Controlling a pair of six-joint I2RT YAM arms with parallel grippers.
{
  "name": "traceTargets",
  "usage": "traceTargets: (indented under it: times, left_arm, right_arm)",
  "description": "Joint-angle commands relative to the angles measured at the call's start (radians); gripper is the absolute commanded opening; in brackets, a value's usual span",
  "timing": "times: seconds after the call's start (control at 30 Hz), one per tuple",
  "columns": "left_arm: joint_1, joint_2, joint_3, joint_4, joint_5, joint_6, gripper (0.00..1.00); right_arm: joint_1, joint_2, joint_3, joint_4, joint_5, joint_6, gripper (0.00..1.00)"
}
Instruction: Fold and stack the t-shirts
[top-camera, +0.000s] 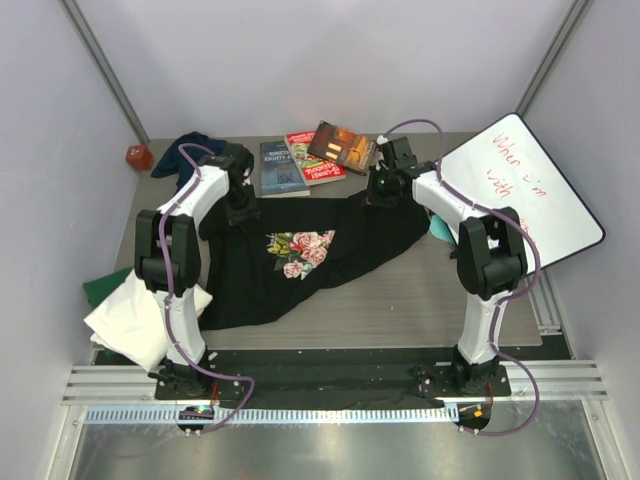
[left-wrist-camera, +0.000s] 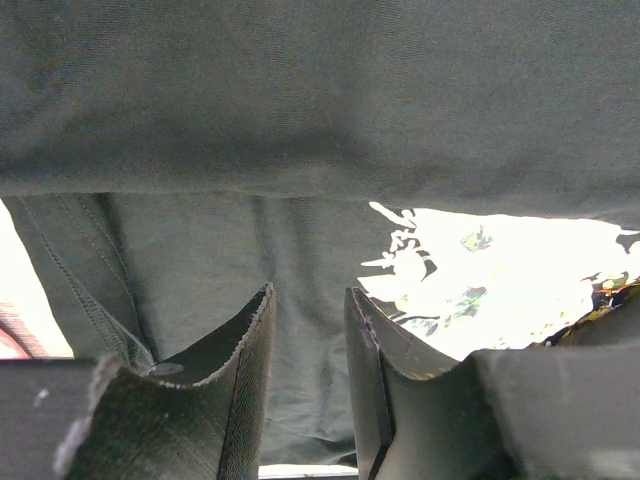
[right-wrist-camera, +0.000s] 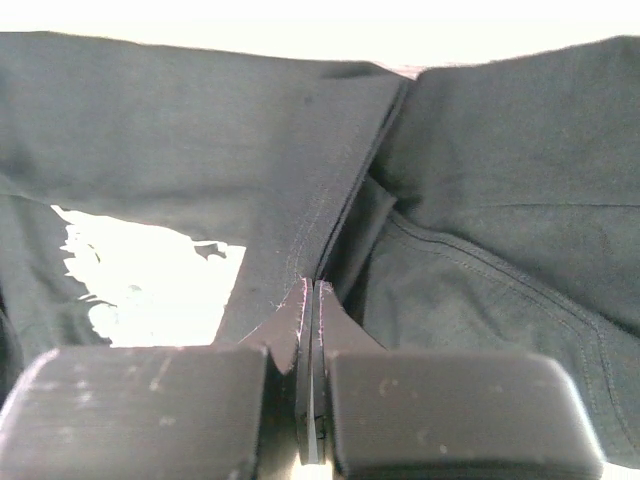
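Cloth first: the black shirt (top-camera: 300, 262) lies spread on the counter (top-camera: 430, 300). My right end effector (right-wrist-camera: 311, 292) is clamped on its folded hem; my left end effector (left-wrist-camera: 309, 295) stands apart over cloth. I'd close the left one before lifting, keeping both level.

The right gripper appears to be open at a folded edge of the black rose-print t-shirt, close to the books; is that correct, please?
Not quite: the right gripper is shut, not open, pinching a folded edge of the black rose-print t-shirt, as the right wrist view shows. It is indeed close to the books.
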Motion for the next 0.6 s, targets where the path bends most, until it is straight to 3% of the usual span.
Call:
traceTargets:
  times: [0.0,0.23,0.57]
  left_arm:
    - [-0.002,0.007,0.032,-0.006,0.005,0.008,0.35]
    - [-0.002,0.005,0.035,-0.006,0.008,0.008,0.35]
    - [-0.004,-0.005,0.036,-0.008,0.017,0.006,0.35]
  right_arm:
    - [0.006,-0.085,-0.007,0.029,-0.015,0.020,0.01]
    - [0.004,-0.188,-0.079,0.029,0.024,0.050,0.01]
    - [0.003,-0.491,-0.304,0.027,0.080,0.149,0.01]
